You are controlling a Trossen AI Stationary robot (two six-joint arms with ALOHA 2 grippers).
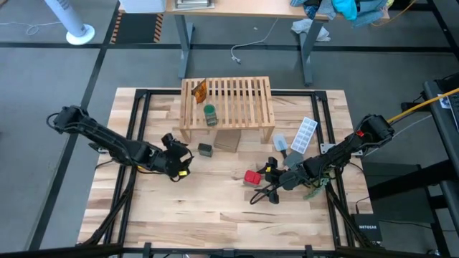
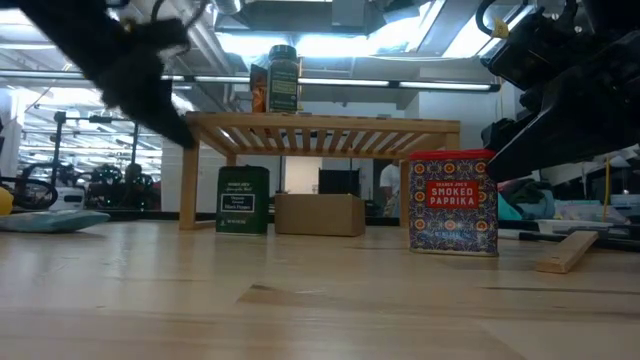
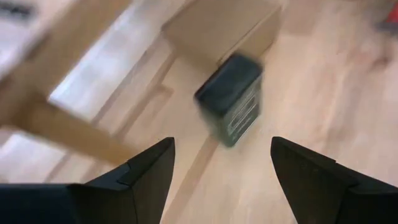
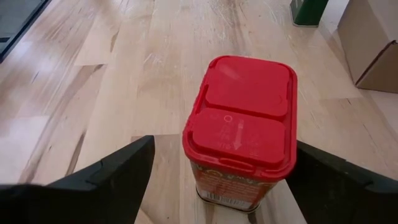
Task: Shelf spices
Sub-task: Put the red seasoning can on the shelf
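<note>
The light-wood shelf (image 1: 237, 107) (image 2: 320, 125) stands at the table's far middle. On its slats rest an orange packet (image 1: 200, 89) and a green round jar (image 1: 210, 115) (image 2: 283, 78). A dark box-like jar (image 1: 206, 150) (image 3: 231, 99) (image 2: 243, 200) stands on the table in front of the shelf. My left gripper (image 1: 185, 156) (image 3: 222, 143) is open, just to that jar's left. The red jar (image 1: 252, 177) (image 4: 241, 134) (image 2: 452, 203) stands upright on the table. My right gripper (image 1: 269, 174) (image 4: 224, 143) is open, its fingers on either side of the red jar with gaps showing.
A brown cardboard box (image 1: 227, 140) (image 2: 320, 214) sits under the shelf's front edge, beside the dark jar. A white ice-cube tray (image 1: 304, 135) lies right of the shelf. A small wood block (image 2: 565, 252) lies by the right arm. Bare planks stretch toward the near edge.
</note>
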